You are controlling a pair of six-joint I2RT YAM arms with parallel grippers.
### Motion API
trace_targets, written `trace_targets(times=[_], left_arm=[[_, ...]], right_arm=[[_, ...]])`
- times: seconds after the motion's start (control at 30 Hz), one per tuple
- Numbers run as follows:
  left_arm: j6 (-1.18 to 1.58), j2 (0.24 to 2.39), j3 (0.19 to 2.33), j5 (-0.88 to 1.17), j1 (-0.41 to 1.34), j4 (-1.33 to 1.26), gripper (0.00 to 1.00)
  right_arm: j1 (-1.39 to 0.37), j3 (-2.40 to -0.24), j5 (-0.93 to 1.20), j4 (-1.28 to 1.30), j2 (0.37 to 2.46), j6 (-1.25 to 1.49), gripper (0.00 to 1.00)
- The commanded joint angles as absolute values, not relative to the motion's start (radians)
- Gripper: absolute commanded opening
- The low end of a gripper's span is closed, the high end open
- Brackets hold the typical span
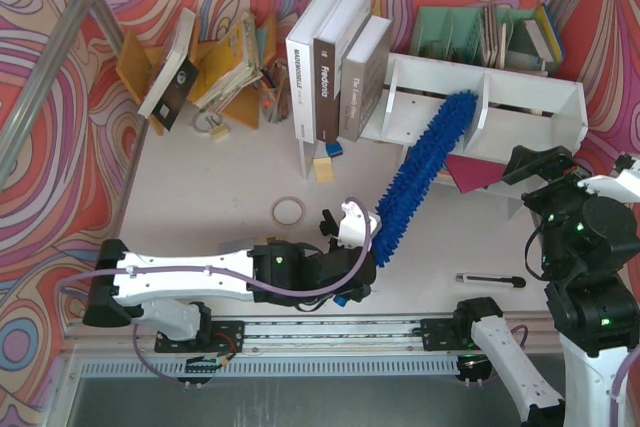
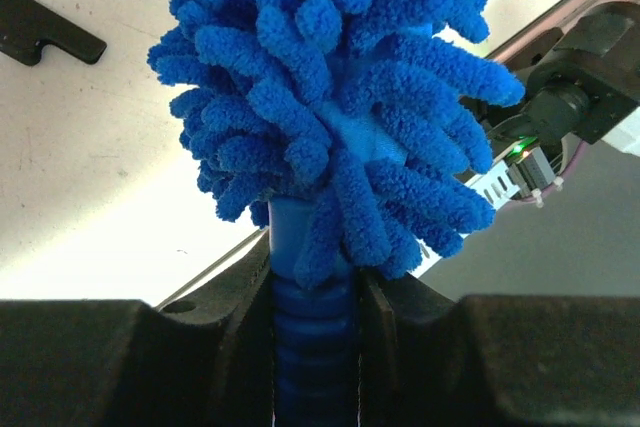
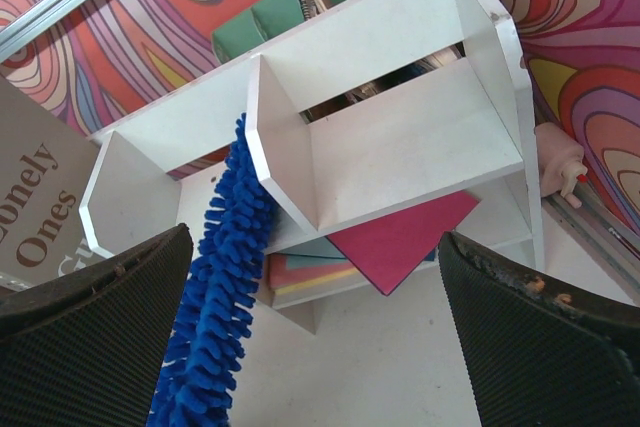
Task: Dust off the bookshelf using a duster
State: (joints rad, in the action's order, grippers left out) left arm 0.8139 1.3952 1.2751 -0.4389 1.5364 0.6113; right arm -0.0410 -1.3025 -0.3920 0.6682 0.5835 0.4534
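Note:
The white bookshelf (image 1: 530,97) stands at the back right, split by a divider into two compartments (image 3: 400,137). The fluffy blue duster (image 1: 425,172) slants up from the middle of the table. Its tip rests in the left compartment, against the divider (image 3: 255,137). My left gripper (image 1: 362,247) is shut on the duster's ribbed blue handle (image 2: 312,347), and the fluffy head (image 2: 330,97) fills the left wrist view. Just right of the shelf's front, my right gripper (image 1: 530,165) hangs open and holds nothing (image 3: 315,347). It faces the shelf, with the duster (image 3: 215,297) beside its left finger.
Upright books (image 1: 330,67) stand left of the shelf. A yellow wooden rack (image 1: 215,62) sits at the back left, a green file organiser (image 1: 480,32) behind the shelf. A pink folder (image 3: 400,242) pokes out under the shelf. A tape roll (image 1: 289,211) and a black stick (image 1: 490,280) lie on the table.

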Motion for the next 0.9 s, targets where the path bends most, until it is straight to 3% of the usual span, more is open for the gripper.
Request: trace_targets(times=[0.0, 0.47, 0.87], left_arm=[[0.776, 1.341, 1.32, -0.479, 1.535, 0.591, 0.0], [0.853, 1.359, 1.191, -0.472, 1.535, 0.609, 0.0], [1.014, 1.281, 1.215, -0.669, 1.522, 0.815, 0.0]], right_arm=[[-0.043, -1.331, -0.389, 0.676, 0.592, 0.453, 0.99], [-0.042, -1.291, -0.381, 0.682, 0.583, 0.467, 0.99], [-0.042, -1.268, -0.387, 0.682, 0.566, 0.463, 0.99]])
